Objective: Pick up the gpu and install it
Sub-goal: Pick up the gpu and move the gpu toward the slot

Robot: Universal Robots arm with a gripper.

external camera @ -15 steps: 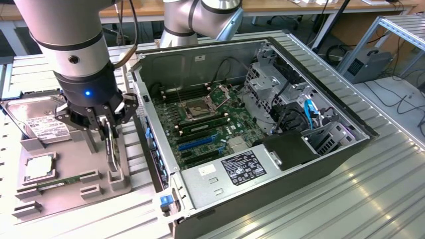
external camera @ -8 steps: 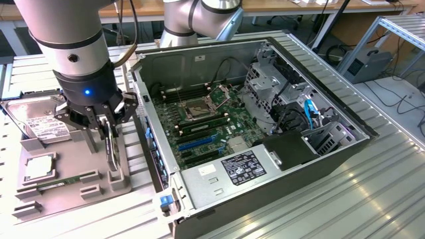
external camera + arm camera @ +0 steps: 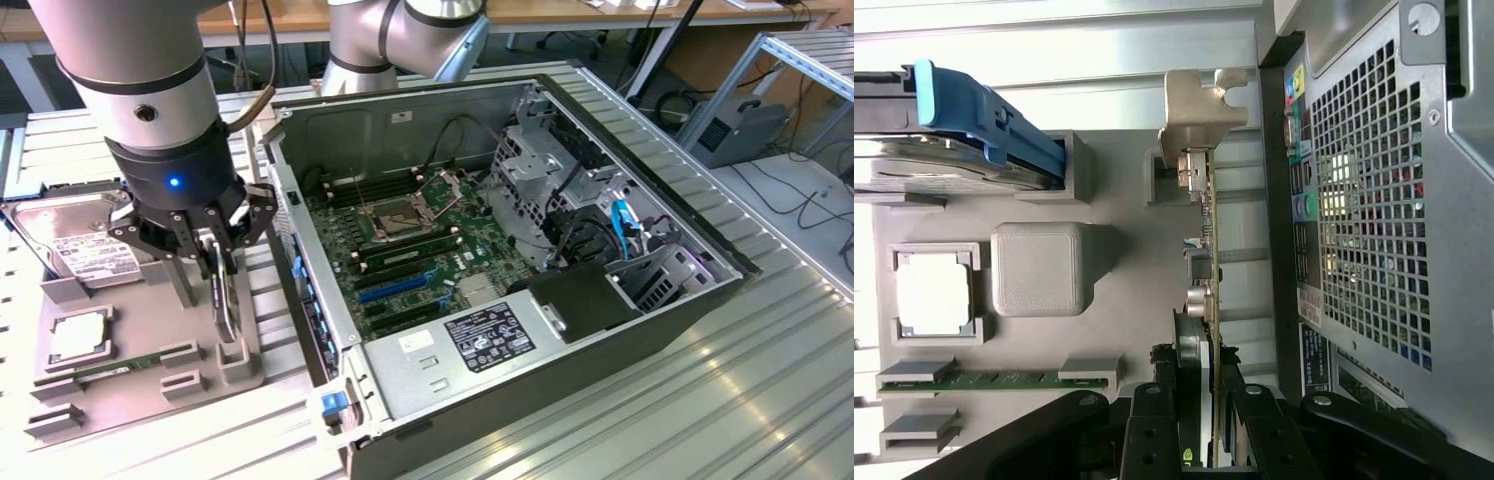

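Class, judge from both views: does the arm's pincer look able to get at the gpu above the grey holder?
Yes: the pincer already grips the gpu, which hangs on edge above the holder.

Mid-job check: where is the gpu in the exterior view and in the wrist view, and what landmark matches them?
Exterior view: the gpu hangs on edge above the grey tray, at that view's left beside the open computer case, gripped by the gripper.
Wrist view: the gpu runs edge-on between tray and case, into the gripper.
Shared landmark: the green memory stick.
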